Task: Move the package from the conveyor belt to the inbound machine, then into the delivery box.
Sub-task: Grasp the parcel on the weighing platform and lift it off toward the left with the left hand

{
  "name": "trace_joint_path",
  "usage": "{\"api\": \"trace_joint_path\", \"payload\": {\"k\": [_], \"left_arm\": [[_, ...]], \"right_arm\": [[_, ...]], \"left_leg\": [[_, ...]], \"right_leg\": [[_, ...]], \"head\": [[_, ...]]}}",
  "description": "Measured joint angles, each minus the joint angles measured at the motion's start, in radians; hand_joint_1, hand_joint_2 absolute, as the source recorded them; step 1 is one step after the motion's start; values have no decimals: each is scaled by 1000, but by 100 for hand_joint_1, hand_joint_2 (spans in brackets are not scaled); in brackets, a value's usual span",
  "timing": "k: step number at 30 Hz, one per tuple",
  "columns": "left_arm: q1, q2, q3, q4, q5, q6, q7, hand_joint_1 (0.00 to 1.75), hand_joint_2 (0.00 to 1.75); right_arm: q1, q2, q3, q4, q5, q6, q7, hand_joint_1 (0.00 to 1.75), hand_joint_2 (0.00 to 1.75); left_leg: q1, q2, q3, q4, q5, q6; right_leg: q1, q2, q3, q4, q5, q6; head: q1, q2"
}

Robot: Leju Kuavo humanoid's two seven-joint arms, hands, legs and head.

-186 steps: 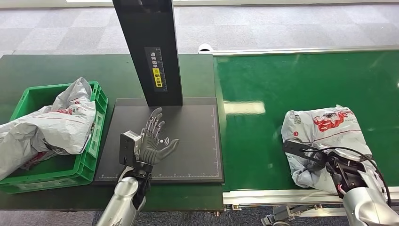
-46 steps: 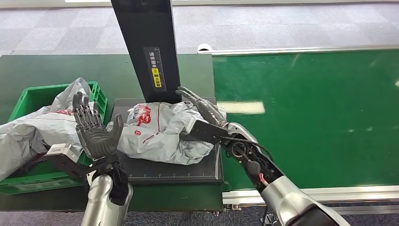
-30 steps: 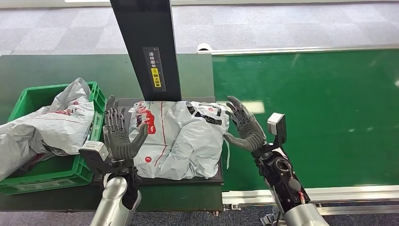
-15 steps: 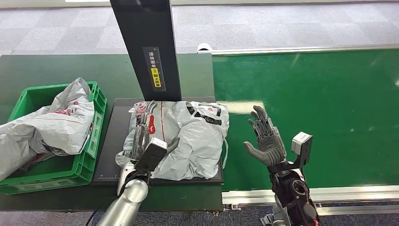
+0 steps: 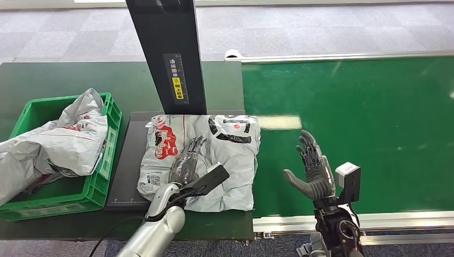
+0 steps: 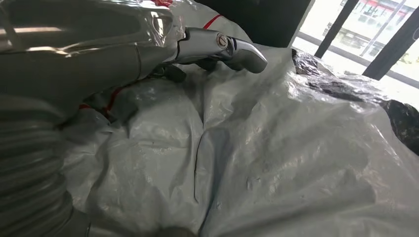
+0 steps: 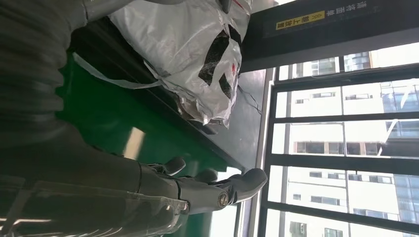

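green delivery box [image 5: 110,110] at far left already holds a grey bag [image 5: 59,142]. package [image 5: 225,155] lies on the inbound machine plate [image 5: 126,166], so belt step looks done, box step left. left hand [image 5: 186,160] rests flat on package, grip unclear. right hand [image 5: 313,168] spread, empty, over conveyor belt [image 5: 364,107].

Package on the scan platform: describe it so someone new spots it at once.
Find the black upright column of the inbound machine; at its foot lies a dark flat platform. The package is the crumpled grey poly bag there, under the left hand. Like the grey bags in the green crate, it shows black and red print.
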Motion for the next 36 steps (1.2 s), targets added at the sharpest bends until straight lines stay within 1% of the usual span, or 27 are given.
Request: {"api": "trace_joint_path", "payload": {"k": [1,3,6,10,15,18,21,23,25,27,29,30,32,36], "left_arm": [[-4,-3,3,9,-1,0,0,171,175],[-5,-8,11,19,-1,-1,-8,174,175],[9,-14,29,8,0,5,-38,175,175],[49,-24,54,-48,9,35,-71,175,175],[79,-30,75,-103,21,49,-91,175,175],[95,-32,87,-129,47,86,-129,175,175],[117,-33,101,-167,109,127,-195,175,175],[134,-35,111,-201,184,152,-271,175,175],[154,-39,116,-254,274,192,-366,175,175],[179,-41,118,-330,347,263,-460,175,175],[203,-41,119,-416,378,349,-538,175,175],[215,-43,121,-461,371,385,-568,175,175],[237,-49,132,-552,286,418,-604,175,175],[269,-66,161,-737,50,425,-623,175,175]], "right_arm": [[7,2,-5,-7,2,-1,3,0,175],[22,7,-16,-19,10,-5,13,0,175],[44,11,-27,-24,66,-41,27,0,175],[68,12,-29,-24,154,-90,30,0,175],[85,16,-29,-24,174,-96,30,0,175],[90,19,-29,-24,179,-95,30,0,175],[92,22,-30,-24,180,-89,29,0,175],[92,23,-31,-24,168,-74,27,0,175],[94,23,-35,-24,144,-56,19,0,175],[95,23,-41,-23,121,-43,10,0,175],[96,22,-46,-21,107,-38,2,0,175],[95,21,-47,-20,103,-37,-1,0,175],[94,19,-48,-16,98,-38,-4,0,175],[89,16,-49,-6,86,-41,-10,0,175]], "left_leg": [[0,0,0,0,0,0],[0,0,1,0,0,0],[0,0,2,0,0,0],[0,0,2,0,0,0],[0,0,1,0,0,0],[0,0,1,0,0,0],[0,0,1,0,0,0],[0,0,1,0,0,0],[0,0,1,0,0,0],[0,1,0,0,0,0],[0,0,0,0,0,0],[0,0,0,0,0,0],[0,0,-1,0,0,0],[0,0,-1,0,0,0]], "right_leg": [[0,0,0,0,0,0],[0,0,1,0,0,0],[0,0,2,0,0,0],[0,0,2,0,0,0],[0,0,1,0,0,0],[0,0,1,0,0,0],[0,0,1,0,0,0],[0,0,1,0,0,0],[0,0,1,0,0,0],[0,0,0,0,0,0],[0,0,0,0,0,0],[0,0,0,0,0,0],[0,0,-1,0,0,0],[0,0,-1,0,0,0]], "head": [[0,0],[0,0],[0,0],[0,0],[0,0],[0,0],[0,0],[0,0],[0,0],[0,0],[0,0],[0,0],[0,0],[0,0]]}}
